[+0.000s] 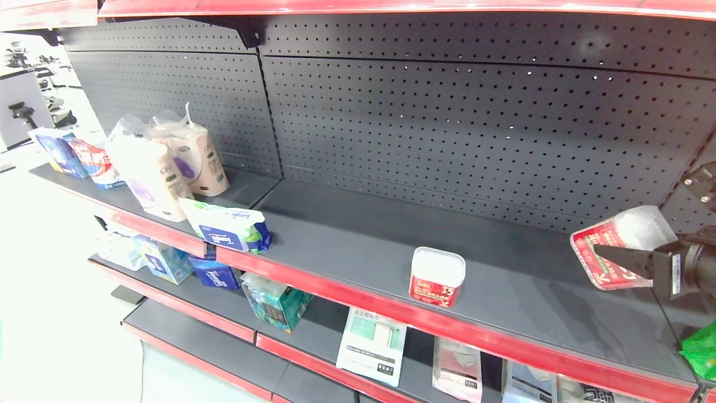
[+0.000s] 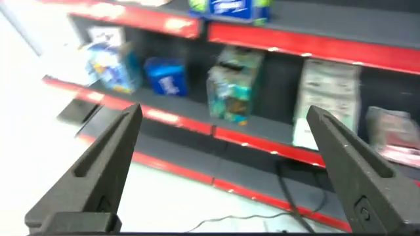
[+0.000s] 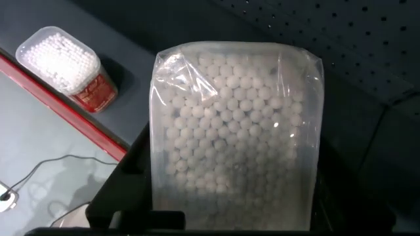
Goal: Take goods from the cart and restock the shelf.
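Note:
A clear box of cotton swabs [image 1: 437,276] with a red label stands upright near the front edge of the dark middle shelf [image 1: 503,296]; it is also in the right wrist view [image 3: 62,62]. My right gripper [image 1: 609,254] is shut on a second, similar swab box [image 1: 626,238], held tilted above the shelf's right end. From the wrist, that held box [image 3: 236,151] sits between the fingers [image 3: 125,196]. My left gripper [image 2: 223,111] is open and holds nothing, facing the lower shelves.
Toilet paper packs [image 1: 168,162] and a wipes pack [image 1: 229,226] occupy the shelf's left part. Tissue boxes and packets [image 1: 372,344] stand on the shelf just below. A green bag [image 1: 702,350] is at the right edge. Bare shelf lies between the standing box and the held one.

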Controlling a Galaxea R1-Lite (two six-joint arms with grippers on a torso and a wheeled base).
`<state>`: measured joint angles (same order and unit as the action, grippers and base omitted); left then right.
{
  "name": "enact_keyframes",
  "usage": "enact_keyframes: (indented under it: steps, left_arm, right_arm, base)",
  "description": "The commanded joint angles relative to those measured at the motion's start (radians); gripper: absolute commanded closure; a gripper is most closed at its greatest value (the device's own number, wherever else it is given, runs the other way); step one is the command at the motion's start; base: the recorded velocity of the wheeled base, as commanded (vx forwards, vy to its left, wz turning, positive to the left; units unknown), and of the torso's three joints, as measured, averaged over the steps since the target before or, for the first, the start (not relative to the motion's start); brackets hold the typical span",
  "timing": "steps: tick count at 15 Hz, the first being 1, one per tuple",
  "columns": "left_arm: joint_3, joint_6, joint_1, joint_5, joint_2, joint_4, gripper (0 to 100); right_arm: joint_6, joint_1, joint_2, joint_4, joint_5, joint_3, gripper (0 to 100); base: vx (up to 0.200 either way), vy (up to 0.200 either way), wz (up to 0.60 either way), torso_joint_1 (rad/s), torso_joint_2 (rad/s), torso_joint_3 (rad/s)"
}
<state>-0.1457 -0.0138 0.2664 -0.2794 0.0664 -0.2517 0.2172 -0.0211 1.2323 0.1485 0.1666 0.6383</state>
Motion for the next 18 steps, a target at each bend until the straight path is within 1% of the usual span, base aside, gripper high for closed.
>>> enact_keyframes:
  steps: [1,2,3,5,6,7,8,9,10,11,12,13,14,15,16,18]
  left_arm:
    - [-0.032,-0.003,-0.113,-0.004,0.115,0.000,0]
    - [-0.040,-0.005,-0.184,-0.003,0.168,0.006,0]
    - [-0.035,0.000,-0.213,-0.003,0.171,0.017,0]
    - [0.014,0.032,-0.277,-0.052,0.076,0.022,0]
    - [0.014,0.034,-0.335,-0.067,0.039,0.022,0]
    - [0.026,0.015,-0.343,-0.034,0.029,0.038,0]
    - [0.068,-0.026,-0.345,0.048,0.027,0.123,0]
    - [0.143,-0.049,-0.343,0.189,0.027,0.290,0]
    - [0.146,-0.052,-0.343,0.332,0.027,0.293,0]
    - [0.143,-0.026,-0.335,0.342,0.026,0.282,0]
    - [0.144,-0.021,-0.226,0.338,0.010,0.281,0]
    - [0.144,-0.011,-0.211,0.339,0.007,0.264,0]
    - [0.144,0.021,-0.246,0.336,-0.020,0.249,0]
    - [0.144,0.011,-0.276,0.327,-0.050,0.249,0]
    - [0.144,-0.014,-0.273,0.296,-0.053,0.249,0]
    - [0.144,-0.017,-0.271,0.295,-0.065,0.249,0]
  right_arm:
    - [0.001,0.000,-0.002,0.000,0.001,-0.006,100]
    - [-0.001,0.000,-0.001,0.000,0.001,-0.006,100]
    - [-0.001,-0.003,-0.001,0.000,0.001,-0.006,100]
    - [-0.001,-0.016,0.004,0.000,0.002,-0.006,100]
    - [-0.001,-0.022,0.006,0.000,0.002,-0.006,100]
    - [-0.001,-0.022,0.006,0.000,0.004,-0.008,100]
    - [-0.001,-0.022,0.006,0.000,0.004,-0.008,100]
    - [-0.001,-0.023,0.006,0.000,0.004,-0.008,100]
    - [-0.001,-0.026,0.006,0.000,0.004,-0.009,100]
    - [-0.001,-0.028,0.006,0.000,0.004,-0.008,100]
    - [-0.001,-0.030,0.007,0.000,0.004,-0.008,100]
    - [-0.001,-0.031,0.009,0.000,0.004,-0.008,100]
    - [-0.001,-0.039,0.015,0.000,0.004,-0.009,100]
    - [-0.001,-0.039,0.018,0.000,0.004,-0.006,100]
    - [-0.001,-0.037,0.022,0.000,0.004,-0.009,100]
    - [-0.001,-0.036,0.030,0.002,0.005,-0.003,100]
  base:
    - [0.000,0.000,0.00,0.000,0.00,0.000]
    - [0.000,0.000,0.00,0.000,0.00,0.000]
    - [0.000,0.000,0.00,0.000,0.00,0.000]
    - [0.000,0.000,0.00,0.000,0.00,0.000]
    - [0.000,0.000,0.00,0.000,0.00,0.000]
    - [0.000,0.000,0.00,0.000,0.00,0.000]
    - [0.000,0.000,0.00,0.000,0.00,0.000]
    - [0.000,0.000,0.00,0.000,0.00,0.000]
    - [0.000,0.000,0.00,0.000,0.00,0.000]
    - [0.000,0.000,0.00,0.000,0.00,0.000]
    - [0.000,0.000,0.00,0.000,0.00,0.000]
    - [0.000,0.000,0.00,0.000,0.00,0.000]
    - [0.000,0.000,0.00,0.000,0.00,0.000]
    - [0.000,0.000,0.00,0.000,0.00,0.000]
    - [0.000,0.000,0.00,0.000,0.00,0.000]
    - [0.000,0.000,0.00,0.000,0.00,0.000]
